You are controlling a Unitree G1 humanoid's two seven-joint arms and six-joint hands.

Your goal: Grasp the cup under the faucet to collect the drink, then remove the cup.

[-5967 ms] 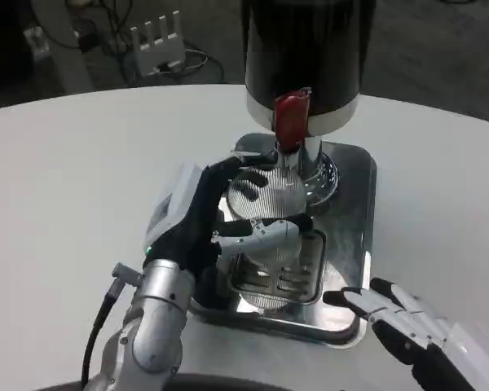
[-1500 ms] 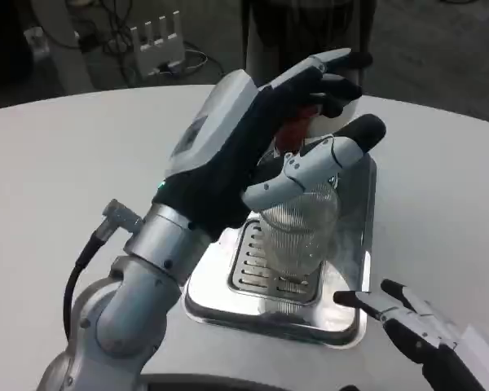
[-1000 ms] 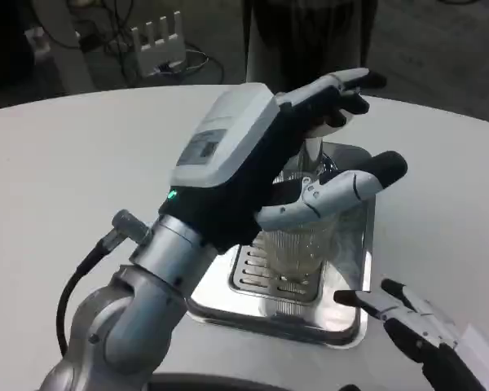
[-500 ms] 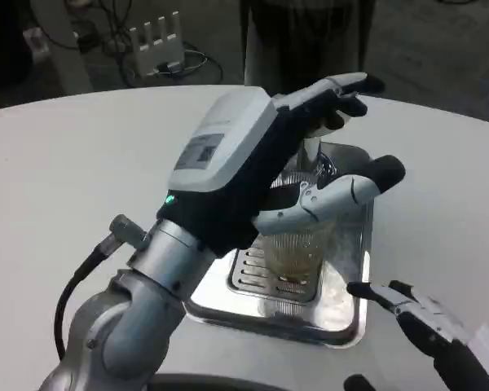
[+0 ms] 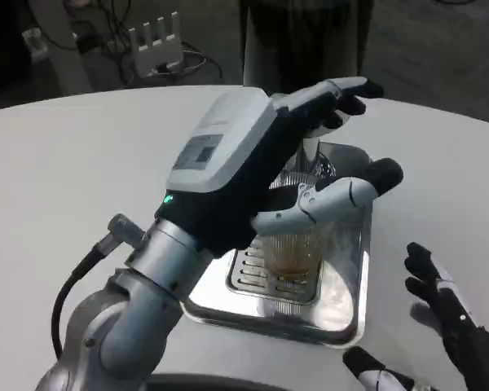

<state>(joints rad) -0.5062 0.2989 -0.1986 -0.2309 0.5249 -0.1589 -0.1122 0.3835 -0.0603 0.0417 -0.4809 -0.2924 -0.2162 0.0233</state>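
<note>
Ribbed clear cup (amber drink inside) stands upright on drip tray.

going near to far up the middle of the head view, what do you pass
silver drip tray's front rim → ribbed glass cup with brown drink in its bottom, standing on the tray's grate → left hand raised over the cup → dark dispenser body at the back

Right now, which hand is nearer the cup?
Left. The left hand is raised just above the cup, reaching over it; the right hand sits off to the cup's right, beyond the tray.
</note>
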